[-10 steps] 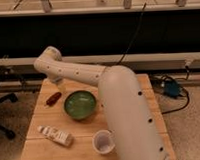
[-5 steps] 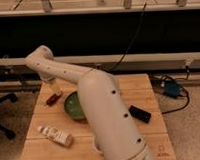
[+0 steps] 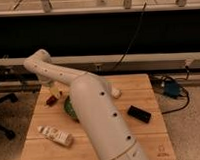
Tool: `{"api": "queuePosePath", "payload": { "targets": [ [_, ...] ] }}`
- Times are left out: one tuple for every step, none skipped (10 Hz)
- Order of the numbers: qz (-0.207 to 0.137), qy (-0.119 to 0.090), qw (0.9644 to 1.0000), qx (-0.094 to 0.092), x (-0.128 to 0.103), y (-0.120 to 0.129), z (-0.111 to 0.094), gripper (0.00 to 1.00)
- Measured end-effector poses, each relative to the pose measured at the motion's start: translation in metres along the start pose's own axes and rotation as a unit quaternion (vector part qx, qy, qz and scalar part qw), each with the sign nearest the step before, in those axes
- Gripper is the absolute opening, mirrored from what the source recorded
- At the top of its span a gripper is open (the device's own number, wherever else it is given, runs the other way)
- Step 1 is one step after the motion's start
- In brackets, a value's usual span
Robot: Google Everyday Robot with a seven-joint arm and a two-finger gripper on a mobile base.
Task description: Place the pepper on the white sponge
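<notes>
end effector: low over the left rear of the desk, just above the pepper; whether spread or pressed together, cannot tell
pepper: lying on the desk near its left edge, just left of the green bowl
white sponge: on the desk right of the arm, partly hidden, well apart from the pepper
white bottle: lying front left
black block: right side

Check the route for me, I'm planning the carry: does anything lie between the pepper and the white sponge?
Yes. The green bowl sits between the pepper, at left just below the gripper, and the white sponge further right.
</notes>
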Motion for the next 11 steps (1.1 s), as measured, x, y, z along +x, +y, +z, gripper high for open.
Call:
{"api": "queuePosePath", "payload": {
  "targets": [
    [-0.001, 0.0, 1.0, -0.005, 0.0, 0.001, 0.004, 0.8],
    [-0.002, -0.002, 0.9999, -0.011, -0.001, 0.002, 0.009, 0.8],
    [-0.003, -0.002, 0.9999, -0.015, -0.002, 0.003, 0.012, 0.8],
    [-0.003, -0.002, 0.9998, -0.018, -0.001, 0.004, 0.014, 0.8],
    [-0.003, -0.002, 0.9997, -0.022, -0.001, 0.007, 0.017, 0.8],
    [-0.004, -0.003, 0.9997, -0.026, 0.0, 0.01, 0.019, 0.8],
    [-0.003, -0.003, 0.9996, -0.028, 0.001, 0.012, 0.021, 0.8],
    [-0.003, -0.005, 0.9995, -0.03, 0.001, 0.014, 0.024, 0.8],
    [-0.003, -0.009, 0.9994, -0.033, 0.001, 0.017, 0.028, 0.8],
    [-0.002, -0.012, 0.9993, -0.034, 0.002, 0.018, 0.032, 0.8],
    [-0.002, -0.015, 0.9993, -0.034, 0.003, 0.019, 0.036, 0.8]
  ]
}}
